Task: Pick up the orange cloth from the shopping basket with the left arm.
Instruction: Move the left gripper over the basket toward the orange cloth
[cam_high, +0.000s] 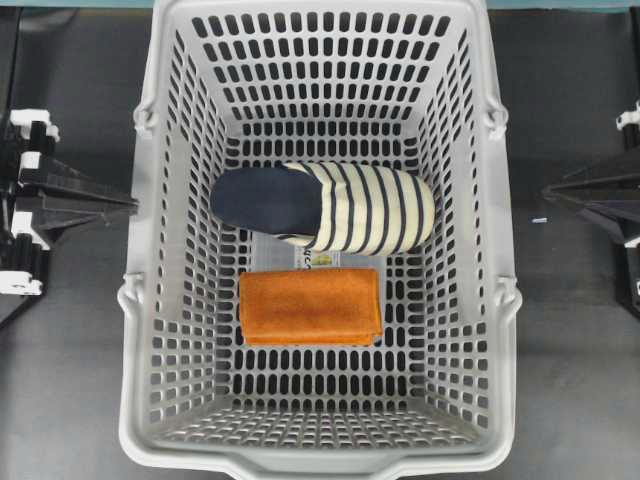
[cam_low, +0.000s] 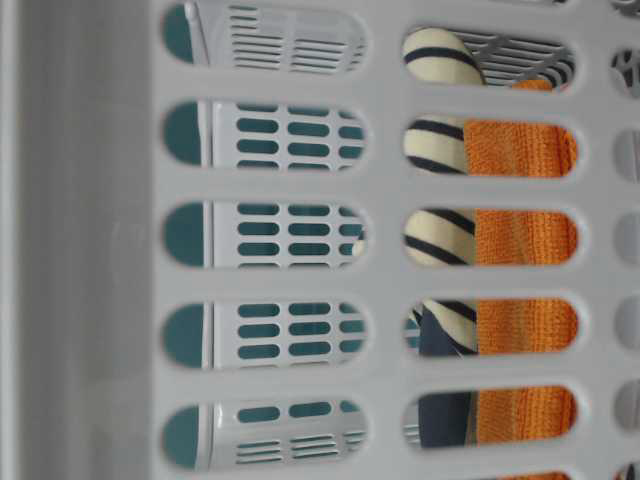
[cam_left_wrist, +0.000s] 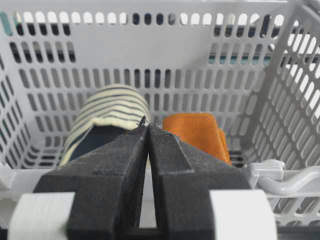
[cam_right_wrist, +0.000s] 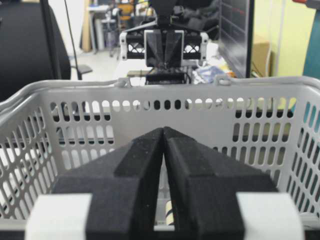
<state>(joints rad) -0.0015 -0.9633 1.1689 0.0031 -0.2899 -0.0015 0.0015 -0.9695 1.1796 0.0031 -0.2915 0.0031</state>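
Note:
The orange cloth (cam_high: 311, 306) lies folded flat on the floor of the light-grey shopping basket (cam_high: 140, 300), just in front of a navy-and-cream striped slipper (cam_high: 322, 206). My left gripper (cam_high: 130, 205) is shut and empty, outside the basket's left wall at rim height. In the left wrist view its tips (cam_left_wrist: 146, 125) meet, with the cloth (cam_left_wrist: 196, 131) beyond and right of them and the slipper (cam_left_wrist: 110, 112) to the left. My right gripper (cam_high: 548, 190) is shut and empty outside the right wall; its tips (cam_right_wrist: 163, 130) point at the basket (cam_right_wrist: 200, 115). The table-level view shows the cloth (cam_low: 525, 235) through the wall slots.
The basket's tall slotted walls (cam_left_wrist: 150, 55) stand between both grippers and its contents. Folded handles lie on the rim (cam_left_wrist: 280, 180). A small printed card (cam_high: 322, 259) lies between the slipper and the cloth. The dark table (cam_high: 70, 350) lies on both sides.

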